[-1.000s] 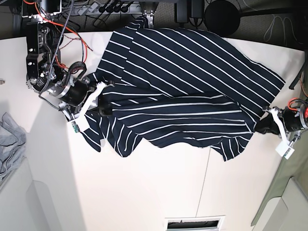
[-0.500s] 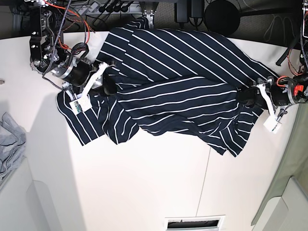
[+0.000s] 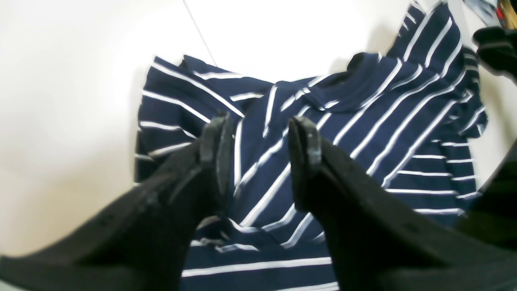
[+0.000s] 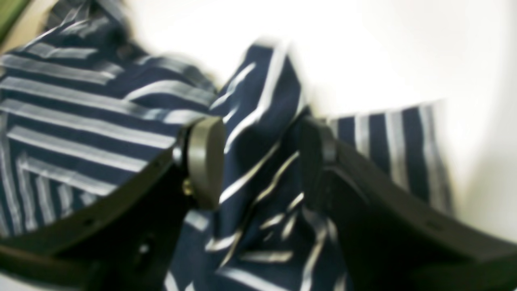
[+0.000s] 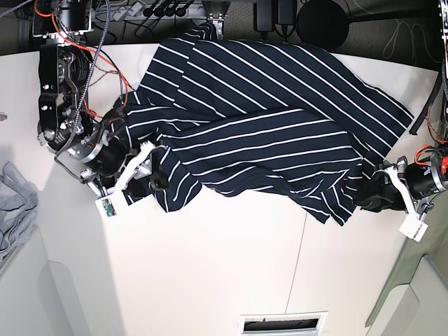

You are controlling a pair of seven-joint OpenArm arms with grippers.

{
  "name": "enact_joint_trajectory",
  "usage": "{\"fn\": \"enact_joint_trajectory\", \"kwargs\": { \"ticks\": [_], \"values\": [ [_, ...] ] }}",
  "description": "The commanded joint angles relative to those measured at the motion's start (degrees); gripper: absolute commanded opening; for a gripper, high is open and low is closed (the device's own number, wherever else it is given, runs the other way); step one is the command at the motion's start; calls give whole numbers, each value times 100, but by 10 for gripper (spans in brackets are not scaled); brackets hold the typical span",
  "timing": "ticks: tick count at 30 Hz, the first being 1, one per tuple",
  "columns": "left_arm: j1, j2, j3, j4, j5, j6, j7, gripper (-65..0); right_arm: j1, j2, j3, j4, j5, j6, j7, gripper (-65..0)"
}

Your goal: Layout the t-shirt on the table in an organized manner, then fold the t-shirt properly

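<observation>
The dark navy t-shirt [image 5: 266, 133] with thin white stripes lies crumpled and doubled over on the far half of the cream table [image 5: 210, 266]. My right gripper [image 5: 150, 175] is at the shirt's left lower edge. In the right wrist view the right gripper [image 4: 262, 161] is open, with a raised fold of the shirt [image 4: 258, 133] standing between its jaws; that view is blurred. My left gripper [image 5: 371, 192] is at the shirt's right lower corner. In the left wrist view the left gripper [image 3: 260, 157] is open well above the rumpled shirt [image 3: 383, 133], collar toward the far side.
A plain grey garment [image 5: 12, 203] lies at the table's left edge. A thin dark seam [image 5: 302, 259] runs down the tabletop to a vent slot [image 5: 283, 324] at the near edge. Cables and stands [image 5: 161, 10] crowd the far edge.
Both grippers moved back toward the near side. The shirt's lower layer stayed nearly where it was. The jaws now stand apart.
</observation>
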Motion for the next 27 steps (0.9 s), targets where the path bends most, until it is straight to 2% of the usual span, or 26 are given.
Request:
{"fn": "enact_joint_trajectory", "kwargs": {
  "ticks": [1,5,9,11,13,16,18,22,23,26,27],
  "values": [
    [-92,-22,-46,74,116,-49,-225,-391,186,-26,17,66,-70,-37,142,-351],
    [-92,289,111,72,743,-49,-476,-292,494,-122,15,-310,-435,-267,186,-349],
    [-92,481,575,61,1565,-49,-872,-288,610,-133,11,-914,-503,-249,468,-251],
    [-94,553,800,11,1998,-49,-1178,-288,605,-133,11,-1228,-509,-210,595,-243],
    [-94,568,992,-87,2367,35,-1580,-288,605,-133,11,-1517,-452,-66,599,-243],
    [-111,568,1167,-358,2973,280,-2151,-288,588,-133,11,-1773,-280,321,597,-254],
    [-155,568,1257,-610,3244,286,-2361,-288,586,-133,11,-1847,-94,555,590,-344],
    [-286,568,1397,-1119,3381,291,-2424,-299,573,-146,11,-1856,396,560,590,-636],
    [-317,568,1397,-1222,3381,291,-2424,-339,575,-151,11,-1856,492,560,590,-650],
    [-332,553,1394,-1368,3390,330,-2422,-589,573,-216,11,-1853,745,557,374,-650],
    [-332,538,1394,-1366,3401,328,-2420,-650,573,-251,11,-1851,800,560,254,-650]
  ]
}}
